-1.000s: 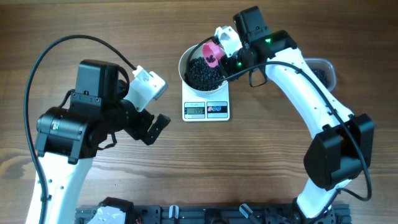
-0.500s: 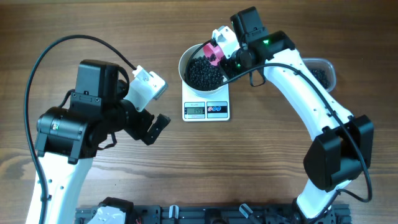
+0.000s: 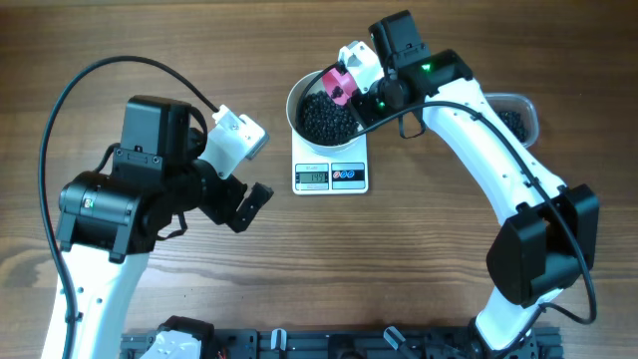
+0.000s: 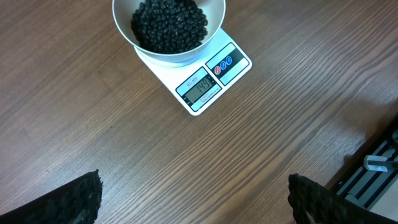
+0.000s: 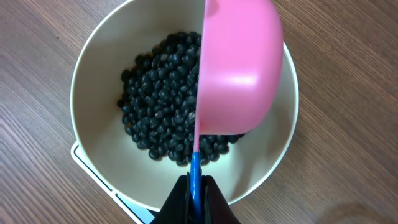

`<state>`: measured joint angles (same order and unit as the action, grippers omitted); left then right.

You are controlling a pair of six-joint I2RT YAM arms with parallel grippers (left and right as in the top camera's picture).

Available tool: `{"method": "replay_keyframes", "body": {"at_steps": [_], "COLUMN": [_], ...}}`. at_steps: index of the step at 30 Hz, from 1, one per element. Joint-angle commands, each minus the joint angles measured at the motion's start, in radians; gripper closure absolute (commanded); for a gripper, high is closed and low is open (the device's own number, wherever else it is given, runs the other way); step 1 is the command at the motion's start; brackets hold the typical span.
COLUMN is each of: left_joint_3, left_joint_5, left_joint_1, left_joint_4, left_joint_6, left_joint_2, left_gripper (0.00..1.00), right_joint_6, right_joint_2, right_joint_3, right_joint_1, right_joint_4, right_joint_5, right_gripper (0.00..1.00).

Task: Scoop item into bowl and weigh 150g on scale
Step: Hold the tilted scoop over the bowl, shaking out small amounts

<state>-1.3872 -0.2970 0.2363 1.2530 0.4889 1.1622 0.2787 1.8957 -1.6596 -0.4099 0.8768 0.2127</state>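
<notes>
The right arm [image 3: 469, 120] is covering most of the tub [image 3: 522, 115], so only its outer end with some dark contents is showing. The bowl [image 3: 292, 100] is hiding the back of the scale [image 4: 231, 62], and the display digits are too small to read surely. In the right wrist view the scoop [image 5: 239, 68] is standing on edge with its inside turned out of sight, masking part of the beans [image 5: 158, 112].

The right fingers [image 5: 177, 208] are pinching the scoop's blue handle, holding the scoop over the beans in the bowl; whether it is touching them cannot be told. The bowl is sitting on the scale.

The left fingers [image 4: 78, 199] are standing wide, only their tips showing, over the table [image 4: 124, 155] and well apart from the bowl.
</notes>
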Motion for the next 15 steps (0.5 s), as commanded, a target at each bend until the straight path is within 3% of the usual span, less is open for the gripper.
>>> {"method": "replay_keyframes", "body": {"at_steps": [1, 15], "left_joint_3": [-0.018, -0.018], "left_joint_5": [-0.001, -0.001], "left_joint_1": [0.001, 0.001], "left_joint_4": [-0.003, -0.003], "left_joint_6": [-0.006, -0.006], "left_joint_2": [0.006, 0.006], "left_gripper": [0.00, 0.00], "right_joint_6": [-0.002, -0.021], "right_joint_2": [-0.035, -0.035], "right_joint_3": [-0.023, -0.023], "right_joint_1": [-0.003, -0.002], "right_joint_4": [-0.005, -0.005], "right_joint_5": [0.052, 0.052], "right_gripper": [0.96, 0.96]}}
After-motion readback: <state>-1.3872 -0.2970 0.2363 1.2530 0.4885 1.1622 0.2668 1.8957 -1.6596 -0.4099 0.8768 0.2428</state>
